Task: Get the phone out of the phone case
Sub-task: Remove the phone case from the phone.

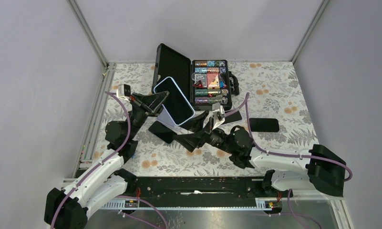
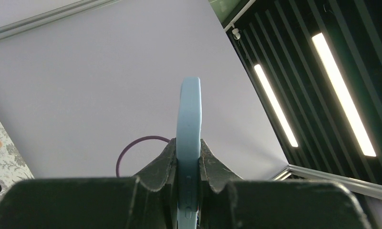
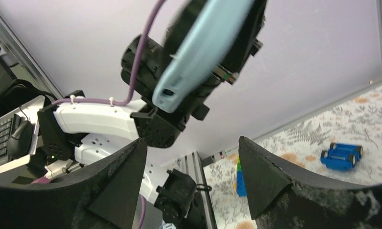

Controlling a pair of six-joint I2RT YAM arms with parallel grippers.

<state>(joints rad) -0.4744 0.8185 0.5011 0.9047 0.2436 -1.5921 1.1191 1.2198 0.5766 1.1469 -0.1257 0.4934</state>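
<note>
Phone (image 1: 174, 100) looks rigid, slick, case (image 2: 189, 109) soft: left tool (image 2: 189, 160) clamps the edge, right tool (image 3: 191, 174) spread wide, peel a corner.

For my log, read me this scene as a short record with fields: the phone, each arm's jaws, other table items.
phone: black-screened phone in light blue case, held above the floral-patterned table, not yet removed
left jaws: shut on the case's edge
right jaws: open, near the phone, touching nothing
table items: open black hard case of colourful pieces; flat black rectangular slab
</note>
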